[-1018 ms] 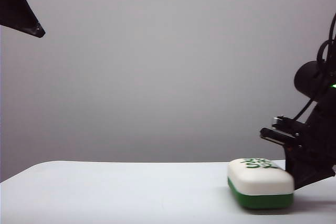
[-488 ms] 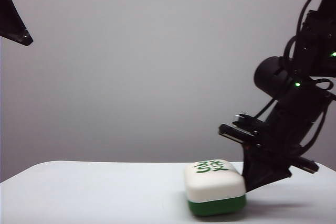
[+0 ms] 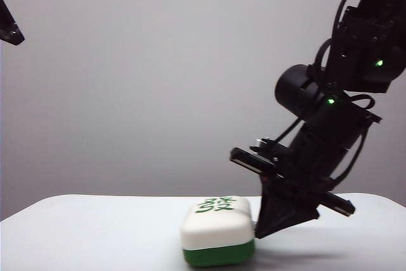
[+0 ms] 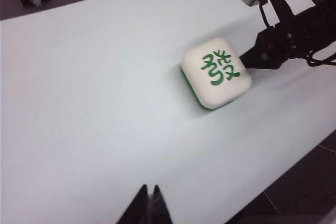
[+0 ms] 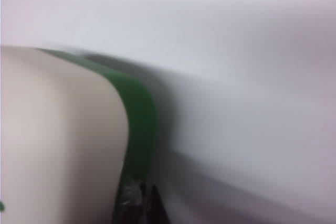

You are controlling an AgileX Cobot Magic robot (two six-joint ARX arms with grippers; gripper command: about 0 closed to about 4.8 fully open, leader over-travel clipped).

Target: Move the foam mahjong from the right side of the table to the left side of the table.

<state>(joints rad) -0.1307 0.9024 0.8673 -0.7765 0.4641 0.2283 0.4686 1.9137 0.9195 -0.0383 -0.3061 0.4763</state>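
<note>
I see the foam mahjong [image 3: 218, 231] lying flat on the table [image 3: 95, 233], white layer up, green characters showing, roughly mid-table and near the front edge. Just beside its right end sits my right gripper [image 3: 261, 228], tips together in a narrow wedge that grips nothing, pressed against the tile's side as I read it; the right wrist view shows green rim and white foam close up. My left gripper [image 4: 148, 203] hangs well away from the tile, over the table's near side, fingers closed with nothing between them. My worry: the push point looks off-centre and low, so the soft tile could pivot, slip past the tips, or ride up and flip.
</note>
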